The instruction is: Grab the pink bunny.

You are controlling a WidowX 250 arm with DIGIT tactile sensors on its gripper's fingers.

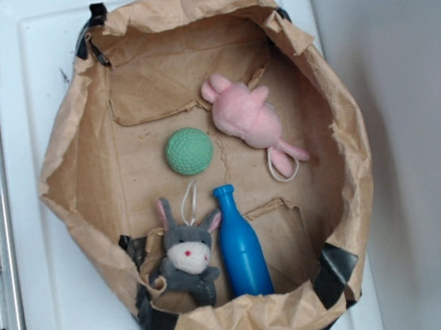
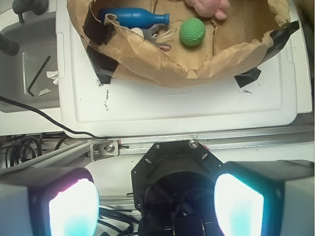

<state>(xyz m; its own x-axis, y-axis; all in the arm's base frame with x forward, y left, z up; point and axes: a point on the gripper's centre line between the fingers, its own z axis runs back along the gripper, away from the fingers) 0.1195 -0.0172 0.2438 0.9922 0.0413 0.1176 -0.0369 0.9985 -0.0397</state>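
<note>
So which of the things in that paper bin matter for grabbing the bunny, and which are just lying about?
For the job:
- pink bunny, lying at the far right of the bin floor
- gripper, open, outside the bin

Just lying about:
- green ball, beside the bunny
- blue bottle
- grey plush animal, next to the bottle
- brown paper bin holding them all

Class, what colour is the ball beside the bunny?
Green ball; clearest in the exterior view.

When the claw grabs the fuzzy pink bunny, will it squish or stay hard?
Probably squish: the soft pale-pink plush bunny looks fuzzy and stuffed. Its thin ears would likely flop. It seems light, and lying flat on the crumpled brown paper bag, it shouldn't roll.
</note>
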